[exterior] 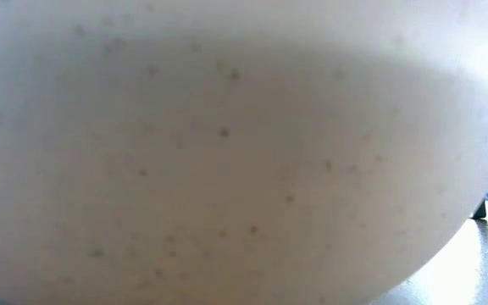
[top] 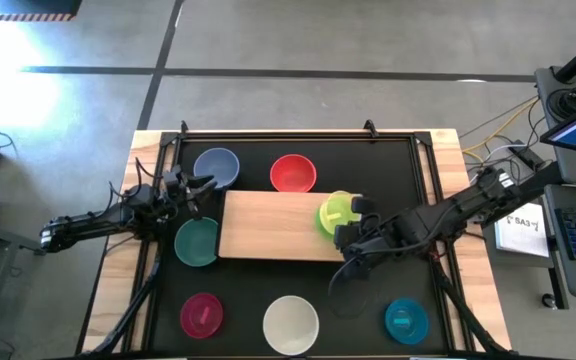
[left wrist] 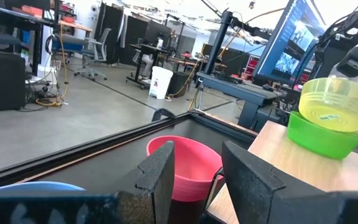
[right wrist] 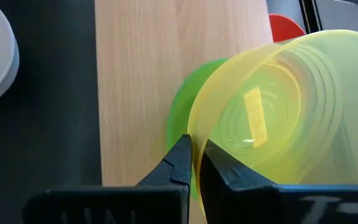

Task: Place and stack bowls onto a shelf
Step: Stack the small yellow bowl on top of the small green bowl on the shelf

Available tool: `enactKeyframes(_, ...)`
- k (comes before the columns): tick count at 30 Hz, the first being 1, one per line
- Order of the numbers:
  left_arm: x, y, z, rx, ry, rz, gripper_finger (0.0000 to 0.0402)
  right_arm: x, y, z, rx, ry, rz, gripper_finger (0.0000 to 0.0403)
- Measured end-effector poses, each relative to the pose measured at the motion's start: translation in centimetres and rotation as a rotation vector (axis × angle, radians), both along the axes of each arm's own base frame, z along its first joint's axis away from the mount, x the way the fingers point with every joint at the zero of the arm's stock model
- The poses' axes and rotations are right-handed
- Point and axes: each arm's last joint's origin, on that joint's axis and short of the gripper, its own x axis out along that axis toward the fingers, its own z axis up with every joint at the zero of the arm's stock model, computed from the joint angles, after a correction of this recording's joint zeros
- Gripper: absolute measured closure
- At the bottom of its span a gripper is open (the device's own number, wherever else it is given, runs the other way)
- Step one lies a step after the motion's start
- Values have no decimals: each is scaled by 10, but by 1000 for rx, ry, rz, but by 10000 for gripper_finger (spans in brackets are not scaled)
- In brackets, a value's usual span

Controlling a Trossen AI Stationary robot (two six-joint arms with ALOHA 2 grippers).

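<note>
My right gripper (right wrist: pixel 194 163) pinches the rim of the yellow-green bowl (right wrist: pixel 278 106), tilting it over the green bowl (left wrist: pixel 319 137) on the shelf (top: pixel 268 225) so it can nest. My left gripper (left wrist: pixel 194 180) waits half-parted and empty near the blue-grey bowl (top: pixel 216 167).

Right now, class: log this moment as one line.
right end effector: shut on yellow-green bowl | over green bowl on shelf | left end effector: open, idle
</note>
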Motion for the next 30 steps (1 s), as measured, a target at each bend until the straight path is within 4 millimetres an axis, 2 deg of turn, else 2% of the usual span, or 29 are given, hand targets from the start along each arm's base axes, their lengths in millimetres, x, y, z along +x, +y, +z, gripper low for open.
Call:
enactKeyframes(21,0,0,0,0,0,0,285,-3,-1,0,-8,29,1,393)
enactKeyframes(30,0,0,0,0,0,0,285,-3,-1,-1,13,37,10,344)
